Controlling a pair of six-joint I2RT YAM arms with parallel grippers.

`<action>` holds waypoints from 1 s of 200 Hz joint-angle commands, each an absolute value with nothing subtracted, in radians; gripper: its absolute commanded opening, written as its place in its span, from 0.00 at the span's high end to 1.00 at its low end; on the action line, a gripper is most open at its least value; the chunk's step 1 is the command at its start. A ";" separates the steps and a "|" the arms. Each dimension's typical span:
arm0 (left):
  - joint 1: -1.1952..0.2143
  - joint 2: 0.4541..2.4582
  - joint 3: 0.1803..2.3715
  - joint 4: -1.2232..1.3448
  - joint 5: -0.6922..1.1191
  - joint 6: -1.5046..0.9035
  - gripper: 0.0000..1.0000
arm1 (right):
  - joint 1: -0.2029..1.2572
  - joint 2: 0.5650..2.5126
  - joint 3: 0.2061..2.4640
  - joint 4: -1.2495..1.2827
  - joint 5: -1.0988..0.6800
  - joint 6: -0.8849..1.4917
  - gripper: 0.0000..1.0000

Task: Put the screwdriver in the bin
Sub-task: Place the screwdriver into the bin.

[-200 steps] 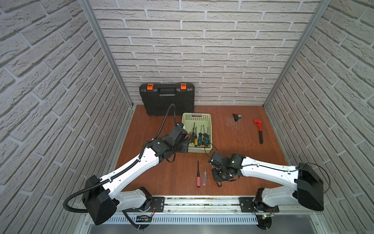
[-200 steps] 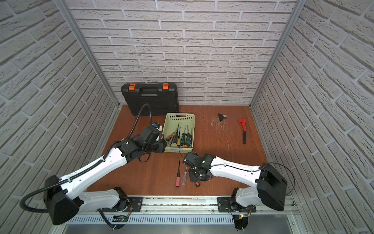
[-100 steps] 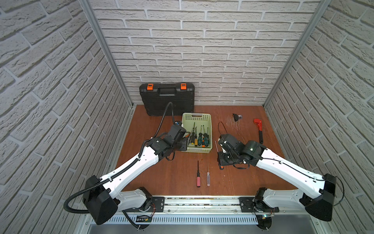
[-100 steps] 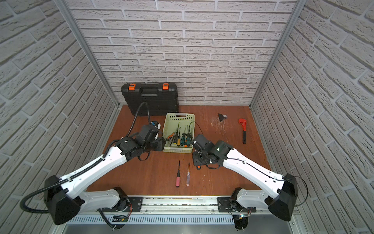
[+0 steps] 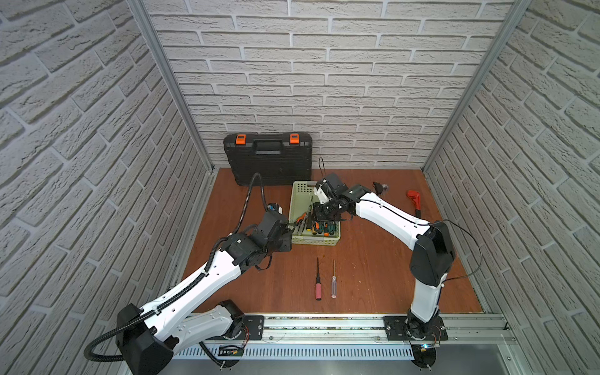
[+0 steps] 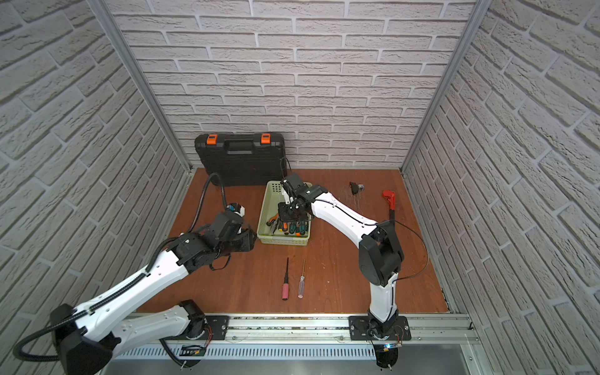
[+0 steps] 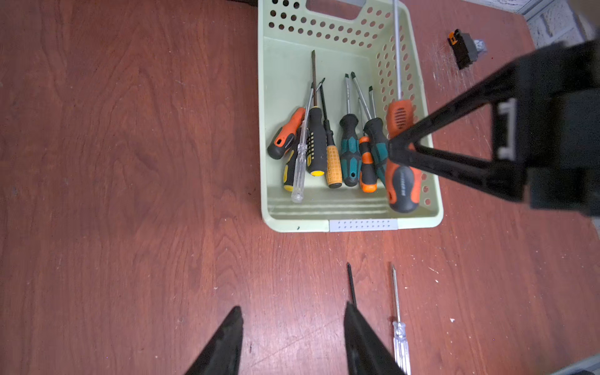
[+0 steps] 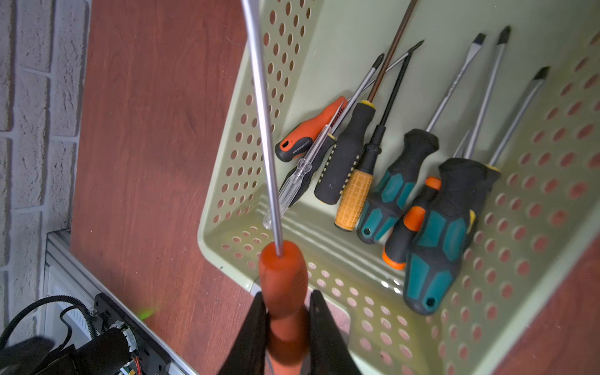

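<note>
The light green bin point(image 5: 302, 191) point(image 6: 272, 194) stands mid-table with several screwdrivers lying in it. My right gripper point(image 8: 285, 298) is shut on the orange handle of a long-shafted screwdriver point(image 8: 282, 276) point(image 7: 401, 181). It holds the screwdriver just above the bin's right side, shaft pointing toward the far end. In both top views the right gripper point(image 5: 319, 216) point(image 6: 287, 212) is over the bin. My left gripper point(image 7: 292, 311) point(image 5: 289, 232) is open and empty, beside the bin's near left corner. Two more screwdrivers, a pink-handled one point(image 5: 318, 285) and a clear-handled one point(image 5: 333, 282), lie on the table in front.
A black tool case point(image 5: 268, 162) with orange latches leans on the back wall behind the bin. A red wrench point(image 5: 414, 198) and a small black part point(image 5: 378, 187) lie at the back right. Brick walls close in both sides.
My right gripper has carried the orange-handled screwdriver from the table front, by the two loose screwdrivers, back to above the bin. The left arm has drawn back a little toward the front left.
</note>
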State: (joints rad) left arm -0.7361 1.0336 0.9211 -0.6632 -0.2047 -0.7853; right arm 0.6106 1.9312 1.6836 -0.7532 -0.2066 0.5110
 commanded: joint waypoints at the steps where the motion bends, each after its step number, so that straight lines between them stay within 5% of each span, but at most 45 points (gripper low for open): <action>1: -0.737 1.031 0.903 -0.651 -0.238 -0.808 0.49 | 0.598 2.003 1.715 -0.690 -0.274 0.531 0.95; 118: -0.729 1.027 0.905 -0.655 -0.253 -0.762 0.48 | 0.571 2.118 1.685 -0.629 -0.229 0.586 0.91; 173: -0.731 1.043 0.911 -0.647 -0.252 -0.759 0.48 | 0.569 2.121 1.677 -0.644 -0.206 0.555 0.82; 200: -0.730 1.053 0.921 -0.653 -0.249 -0.758 0.48 | 0.569 2.114 1.683 -0.658 -0.197 0.539 0.68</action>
